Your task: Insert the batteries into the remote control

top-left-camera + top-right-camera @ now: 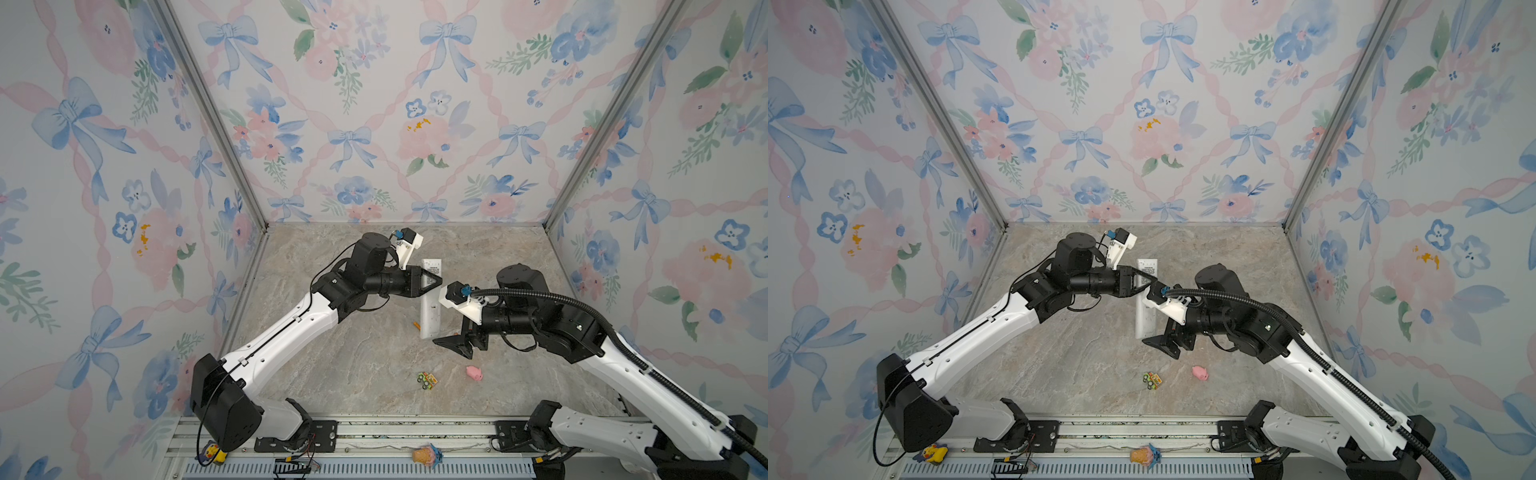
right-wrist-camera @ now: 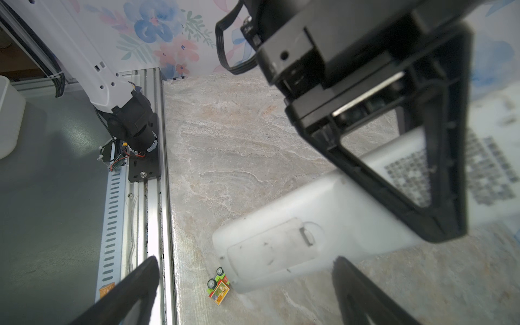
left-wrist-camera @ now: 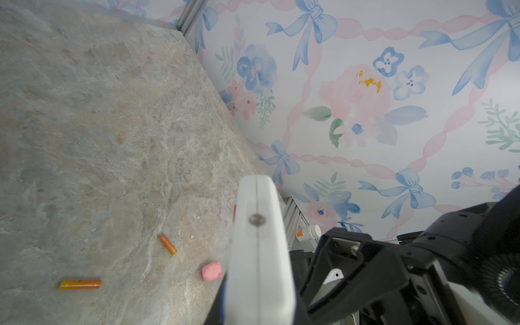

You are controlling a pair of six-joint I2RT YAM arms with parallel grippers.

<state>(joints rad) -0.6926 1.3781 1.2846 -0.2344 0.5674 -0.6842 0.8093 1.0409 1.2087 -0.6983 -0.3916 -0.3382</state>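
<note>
My left tool (image 1: 437,281) clamps the remote (image 1: 429,320), back cover (image 2: 264,250) still shut, so my wide-open, empty right tool (image 2: 244,261) must next pry it off before the batteries (image 3: 80,284) go in.

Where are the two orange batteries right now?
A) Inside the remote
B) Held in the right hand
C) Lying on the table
C: the left wrist view shows the batteries lying loose on the table.
</note>
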